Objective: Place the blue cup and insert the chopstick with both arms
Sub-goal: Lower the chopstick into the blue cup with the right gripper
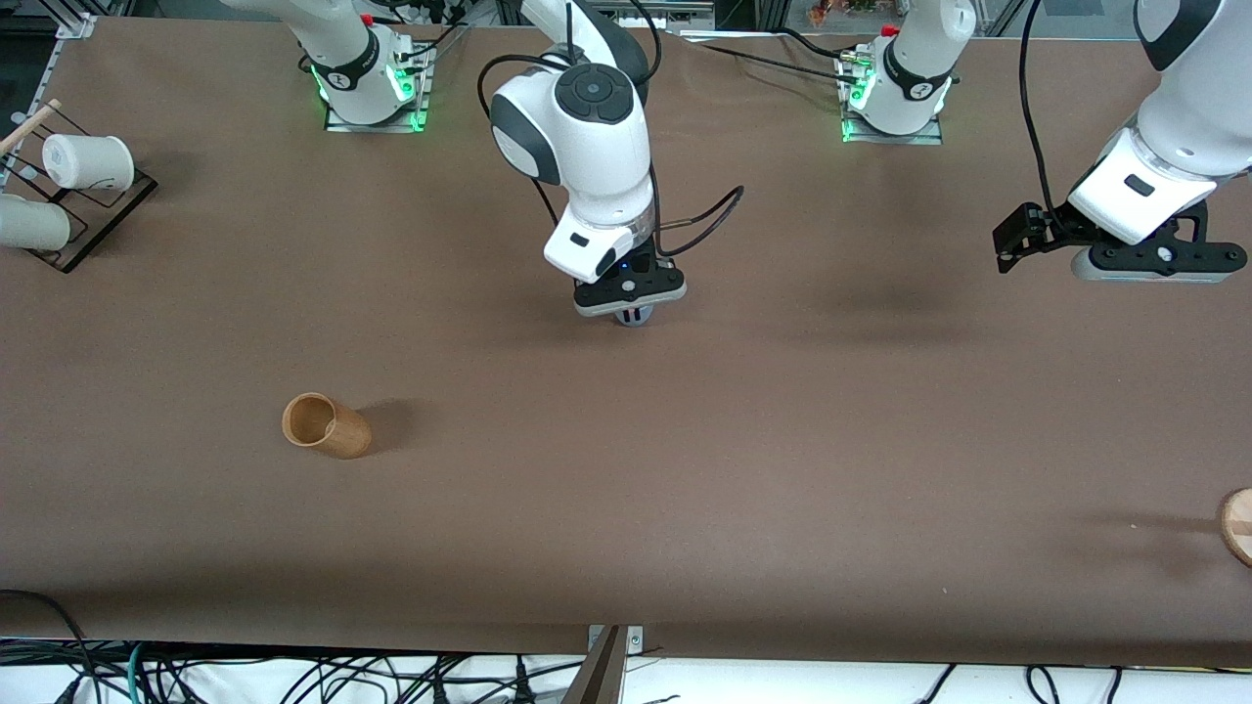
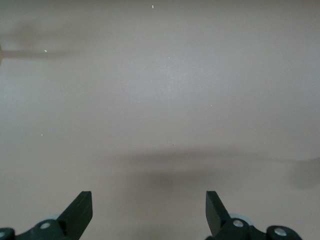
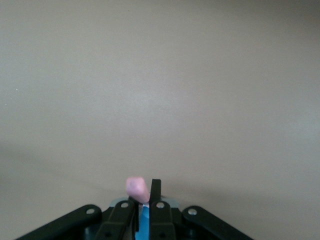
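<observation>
Two white mugs (image 1: pixel 88 161), one wooden cup (image 1: pixel 326 425)

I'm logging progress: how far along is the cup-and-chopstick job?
Not done yet: the blue cup seems to hang above the table in the right gripper, and the chopstick shows its pink tip beside the fingers, apparently inside the cup.
In hand: the right gripper looks shut on the cup's rim, with a blue sliver between its fingers.
Left: setting the cup down, letting go and pulling away. The left gripper waits open over the table.
</observation>
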